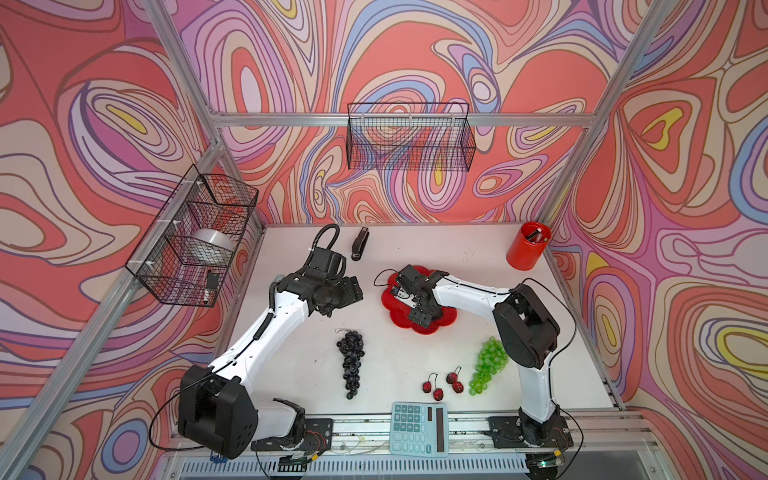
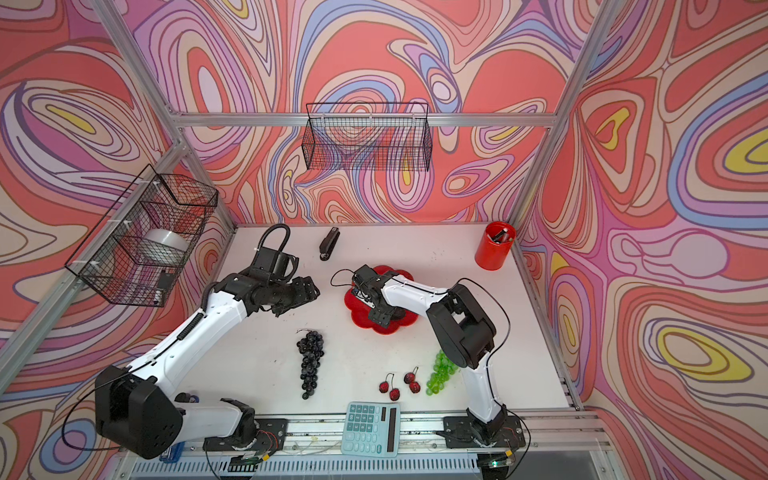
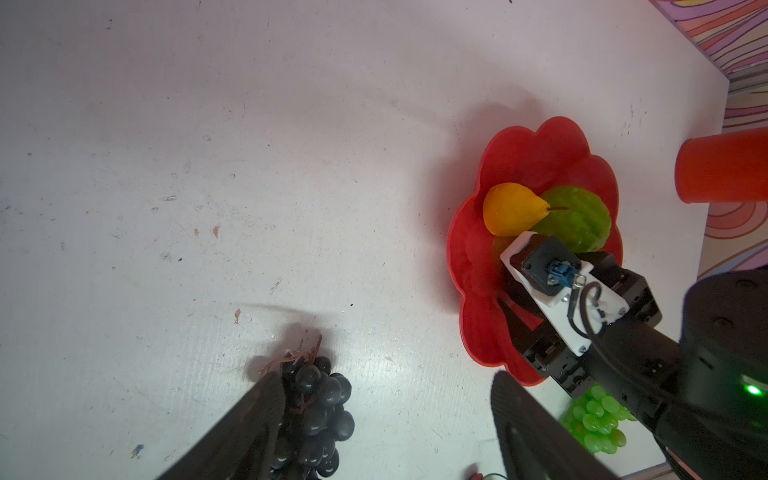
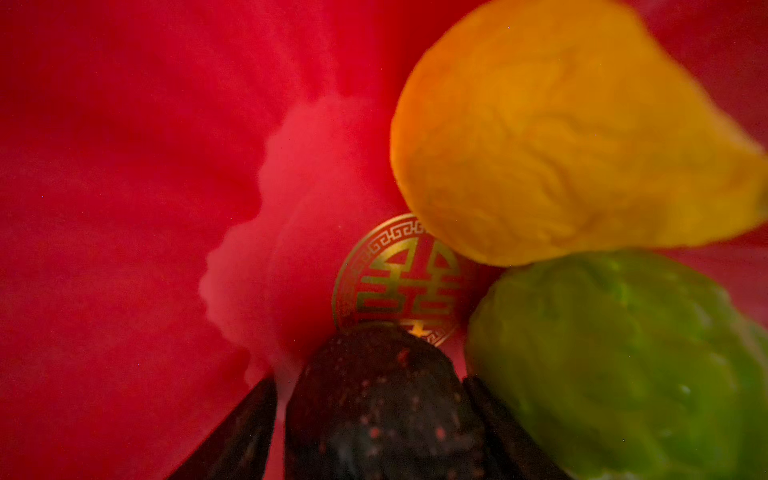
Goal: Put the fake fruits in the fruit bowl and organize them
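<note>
White surface [image 1: 415,245], centre: shallow scalloped red plastic bowl [image 3: 536,141] holds yellow pear-shaped fruit [image 3: 511,214], bumpy green ball [image 3: 575,224], dark speckled avocado [image 4: 382,415] | right fingers [image 4: 237,436] parted loosely around avocado | left fingers [image 3: 257,415] spread wide, empty | outstanding: dark purple grape bunch [image 1: 351,361] at bowl's 7 o'clock, red stemmed berries [image 1: 442,382] 6, green grape bunch [image 1: 488,365] 5.

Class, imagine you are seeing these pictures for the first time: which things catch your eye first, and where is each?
The glossy red, flower-shaped fruit bowl mid-table draws the eye, with a yellow fruit and a bumpy green ball inside and the right gripper straddling a dark avocado. Nearer the front, a dark purple grape bunch lies left of centre and a green grape bunch by the right arm.
</note>
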Controlling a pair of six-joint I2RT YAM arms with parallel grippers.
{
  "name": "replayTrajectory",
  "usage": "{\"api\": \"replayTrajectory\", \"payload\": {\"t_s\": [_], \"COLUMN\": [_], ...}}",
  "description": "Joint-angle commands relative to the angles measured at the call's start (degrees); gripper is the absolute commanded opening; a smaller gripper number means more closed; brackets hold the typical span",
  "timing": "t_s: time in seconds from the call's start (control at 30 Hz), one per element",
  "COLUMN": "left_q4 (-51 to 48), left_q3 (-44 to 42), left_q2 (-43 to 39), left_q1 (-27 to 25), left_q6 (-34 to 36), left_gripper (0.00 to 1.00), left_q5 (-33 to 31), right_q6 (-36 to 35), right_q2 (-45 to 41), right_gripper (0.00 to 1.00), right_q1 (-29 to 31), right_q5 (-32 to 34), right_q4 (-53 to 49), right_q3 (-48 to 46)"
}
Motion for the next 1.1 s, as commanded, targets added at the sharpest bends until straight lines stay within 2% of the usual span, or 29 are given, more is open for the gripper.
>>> {"api": "replayTrajectory", "payload": {"t_s": [0.0, 0.23, 0.57, 0.8, 0.93, 1.07], "left_q4": [-2.42, -7.16, -11.45, -12.21, -8.53, -4.31], "left_q3": [1.29, 4.57, 4.26, -3.18, -9.48, -13.25], "left_q2": [-0.95, 0.92, 2.88, -0.46, -2.69, -1.87], "left_q1": [0.28, 0.34, 0.32, 0.26, 0.19, 0.22], "left_q6": [0.53, 1.93, 0.77, -4.59, -9.73, -13.12], "left_gripper": [0.85, 0.84, 0.75, 0.67, 0.64, 0.62], "left_q5": [0.12, -0.22, -0.09, 1.66, 2.09, 2.54], "right_q6": [-0.04, 1.01, 5.54, 10.07, 11.04, 10.82], "right_q2": [-0.15, -3.72, -9.67, -14.28, -14.29, -10.69], "right_gripper": [0.76, 0.76, 0.74, 0.72, 0.72, 0.71], "right_q1": [-0.19, -0.19, 1.52, 1.59, 1.60, 1.69], "right_q5": [0.86, -0.68, -8.88, -12.78, -14.31, -14.26], "right_q4": [-0.24, -3.91, -4.22, 0.81, 3.96, 2.07], "right_q3": [0.96, 5.38, 6.26, 4.53, 3.48, 5.98]}}
